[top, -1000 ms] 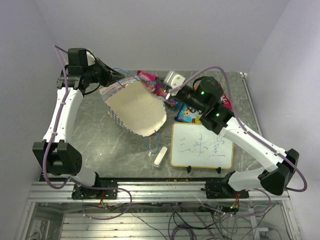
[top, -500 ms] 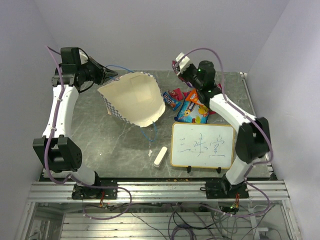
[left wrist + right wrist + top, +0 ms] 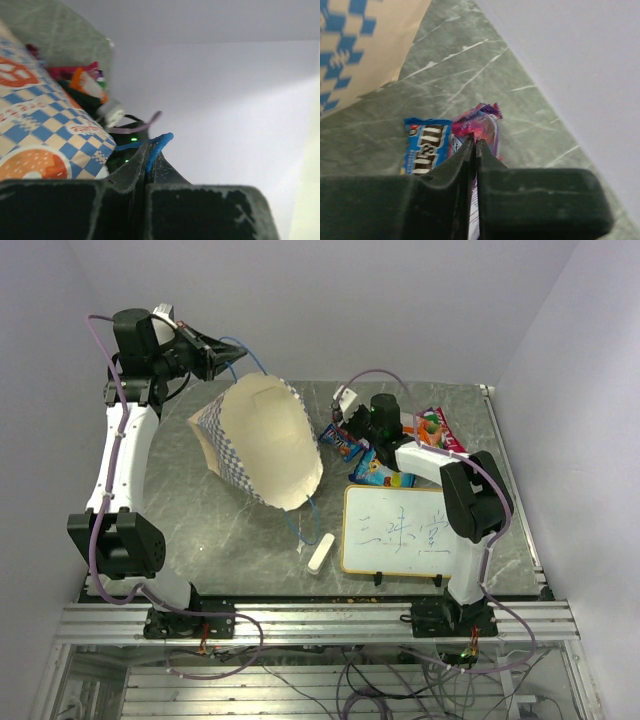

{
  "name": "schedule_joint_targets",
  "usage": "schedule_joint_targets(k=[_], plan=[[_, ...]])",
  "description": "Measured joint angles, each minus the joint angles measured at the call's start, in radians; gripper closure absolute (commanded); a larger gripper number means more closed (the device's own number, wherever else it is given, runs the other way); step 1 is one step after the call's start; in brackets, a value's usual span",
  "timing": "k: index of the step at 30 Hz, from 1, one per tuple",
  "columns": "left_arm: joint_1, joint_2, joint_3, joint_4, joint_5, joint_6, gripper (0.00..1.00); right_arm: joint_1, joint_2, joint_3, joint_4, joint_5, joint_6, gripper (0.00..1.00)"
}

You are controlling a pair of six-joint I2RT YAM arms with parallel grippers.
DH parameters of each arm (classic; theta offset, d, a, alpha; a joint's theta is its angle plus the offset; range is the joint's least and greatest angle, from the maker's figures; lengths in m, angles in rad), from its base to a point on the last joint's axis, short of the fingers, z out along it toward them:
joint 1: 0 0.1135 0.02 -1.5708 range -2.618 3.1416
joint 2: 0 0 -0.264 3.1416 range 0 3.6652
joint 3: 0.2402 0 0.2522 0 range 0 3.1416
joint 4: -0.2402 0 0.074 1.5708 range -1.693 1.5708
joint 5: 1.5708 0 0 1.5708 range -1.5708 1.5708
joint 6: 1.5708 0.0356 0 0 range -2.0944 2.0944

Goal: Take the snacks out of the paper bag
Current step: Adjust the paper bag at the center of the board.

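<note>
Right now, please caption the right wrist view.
Right gripper opening over a pink-purple glossy snack packet beside a blue glossy packet, on a green marble table.

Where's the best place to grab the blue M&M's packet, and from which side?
Probably the blue packet at its exposed crimped end, pinched from above. It lies flat on the table, so only an edge offers a pinch, and the pink packet crowds one long side.

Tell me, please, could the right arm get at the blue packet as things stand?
Probably yes: the blue packet lies flat on the table right beside the right gripper, with nothing over it. That gripper is only just opening, though, so it would need to open wider first.
</note>
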Motion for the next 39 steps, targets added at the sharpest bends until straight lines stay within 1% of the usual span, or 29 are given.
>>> schedule_joint_targets(k=[2,3,4,6,7,9,11,12,13,14,17,21,24,27,28,30,31,33,35,37,39], plan=[[-0.020,-0.002,0.006,0.066,0.003,-0.064,0.93,0.004,0.000,-0.023,0.005,0.001,0.035,0.61],[-0.037,-0.003,0.005,0.109,0.004,-0.108,0.93,0.005,0.000,-0.031,0.008,0.003,0.050,0.52],[-0.054,-0.003,0.003,0.151,0.004,-0.148,0.93,0.004,0.000,-0.038,0.010,0.006,0.066,0.46],[-0.082,-0.003,-0.008,0.225,0.004,-0.218,0.93,0.003,-0.002,-0.054,0.013,0.016,0.099,0.38],[-0.092,-0.004,-0.012,0.242,0.004,-0.239,0.93,0.002,-0.004,-0.062,0.015,0.023,0.115,0.36],[-0.100,-0.010,-0.021,0.246,0.004,-0.255,0.93,0.000,-0.013,-0.074,0.013,0.029,0.142,0.31],[-0.085,-0.034,-0.064,0.240,0.003,-0.250,0.93,0.000,-0.025,-0.075,0.008,0.033,0.166,0.25],[-0.073,-0.049,-0.087,0.233,0.003,-0.239,0.93,0.000,-0.034,-0.074,0.005,0.035,0.176,0.19],[-0.052,-0.066,-0.116,0.221,0.001,-0.224,0.93,0.000,-0.048,-0.074,-0.004,0.038,0.190,0.05],[-0.028,-0.082,-0.138,0.195,0.000,-0.199,0.93,0.000,-0.057,-0.072,-0.010,0.040,0.201,0.00],[0.076,-0.127,-0.179,0.079,-0.006,-0.096,0.93,0.000,-0.095,-0.059,-0.033,0.049,0.230,0.00],[0.204,-0.217,-0.245,-0.120,-0.034,0.058,0.93,0.000,-0.153,-0.026,-0.076,0.048,0.285,0.00],[0.245,-0.297,-0.323,-0.239,-0.042,0.142,0.93,0.000,-0.207,-0.018,-0.088,0.051,0.365,0.00],[0.269,-0.335,-0.352,-0.359,-0.053,0.232,0.90,0.000,-0.256,-0.018,-0.096,0.052,0.449,0.00],[0.285,-0.338,-0.353,-0.409,-0.061,0.274,0.86,0.000,-0.274,-0.018,-0.102,0.051,0.480,0.00],[0.315,-0.338,-0.352,-0.485,-0.080,0.347,0.70,0.003,-0.308,-0.009,-0.135,0.059,0.546,0.00],[0.325,-0.336,-0.348,-0.525,-0.096,0.380,0.59,0.005,-0.319,0.001,-0.155,0.068,0.575,0.00],[0.334,-0.330,-0.326,-0.599,-0.129,0.439,0.46,0.008,-0.338,0.049,-0.229,0.091,0.649,0.00],[0.335,-0.328,-0.287,-0.650,-0.160,0.486,0.32,0.008,-0.354,0.108,-0.313,0.103,0.708,0.00],[0.335,-0.330,-0.245,-0.683,-0.190,0.519,0.22,0.009,-0.380,0.153,-0.405,0.106,0.749,0.00],[0.332,-0.334,-0.216,-0.711,-0.230,0.539,0.17,0.009,-0.416,0.179,-0.497,0.115,0.774,0.00]])
